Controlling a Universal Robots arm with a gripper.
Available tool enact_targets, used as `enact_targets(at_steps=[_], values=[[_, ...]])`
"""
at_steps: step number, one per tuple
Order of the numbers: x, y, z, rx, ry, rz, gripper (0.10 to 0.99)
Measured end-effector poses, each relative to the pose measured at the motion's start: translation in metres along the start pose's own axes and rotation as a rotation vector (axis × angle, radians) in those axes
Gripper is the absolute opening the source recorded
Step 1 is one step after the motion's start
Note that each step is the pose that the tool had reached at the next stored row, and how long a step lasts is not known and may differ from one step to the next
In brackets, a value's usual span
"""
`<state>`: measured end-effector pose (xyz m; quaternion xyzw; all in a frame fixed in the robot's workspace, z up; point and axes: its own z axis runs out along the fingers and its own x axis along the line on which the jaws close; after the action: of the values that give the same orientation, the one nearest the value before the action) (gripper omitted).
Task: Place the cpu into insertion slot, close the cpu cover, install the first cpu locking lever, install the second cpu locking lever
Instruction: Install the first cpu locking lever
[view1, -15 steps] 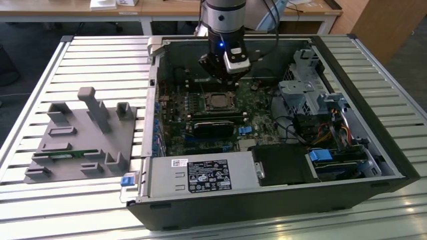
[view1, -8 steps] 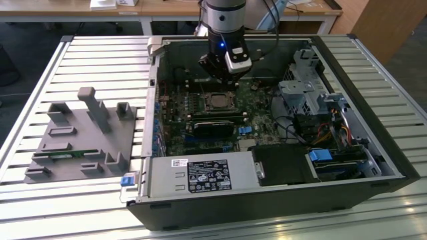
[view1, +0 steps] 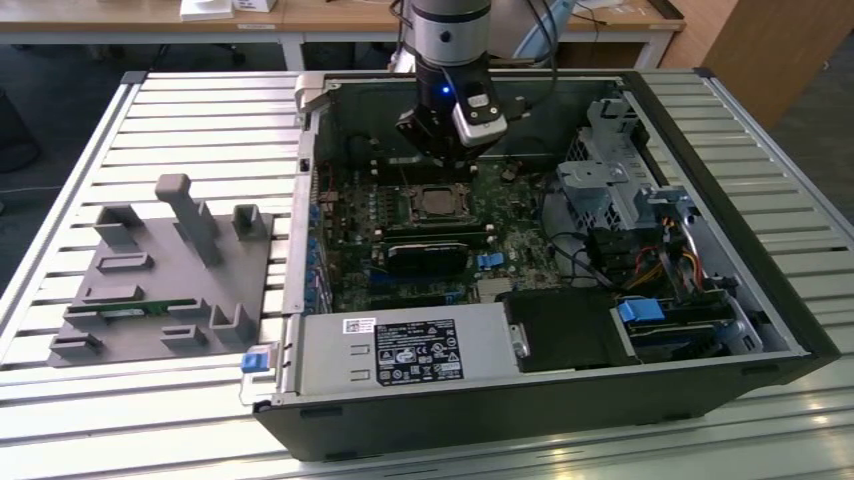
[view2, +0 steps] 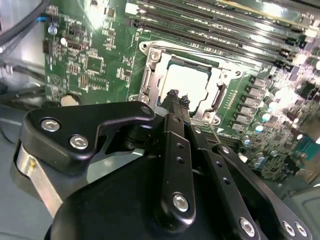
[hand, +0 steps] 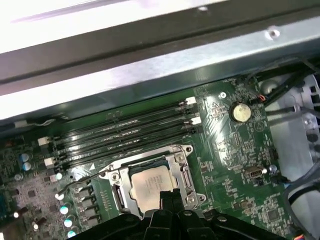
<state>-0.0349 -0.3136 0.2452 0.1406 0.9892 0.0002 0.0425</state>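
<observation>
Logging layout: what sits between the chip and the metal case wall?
In the first wrist view, long black memory slots run side by side between chip and case wall.

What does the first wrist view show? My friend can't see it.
A shiny square cpu lies on a green motherboard, framed by the silver cpu cover. The robot's black hand is above the cover, with long memory slots beyond.

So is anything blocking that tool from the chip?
Nothing visible does. The tool is above the cpu cover, and the cpu lies bare in that cover's open centre.
</observation>
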Motion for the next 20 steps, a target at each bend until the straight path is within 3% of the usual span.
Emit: enact_targets(at_steps=[5, 6, 7, 10, 11, 17, 20], values=[[0.0, 0.0, 0.0001, -0.008, 0.0014, -0.082, 0.122], [0.0, 0.0, 0.0001, -0.013, 0.0052, -0.086, 0.122], [0.0, 0.0, 0.0001, -0.018, 0.0146, -0.088, 0.122], [-0.0001, 0.0001, 0.0002, -0.025, 0.0539, -0.098, 0.122], [-0.0001, 0.0, 0.0001, -0.025, 0.0576, -0.104, 0.122], [0.0013, -0.0004, 0.0, -0.028, 0.0595, -0.171, 0.122], [0.0065, -0.0019, -0.0005, -0.029, 0.0598, -0.181, 0.122]])
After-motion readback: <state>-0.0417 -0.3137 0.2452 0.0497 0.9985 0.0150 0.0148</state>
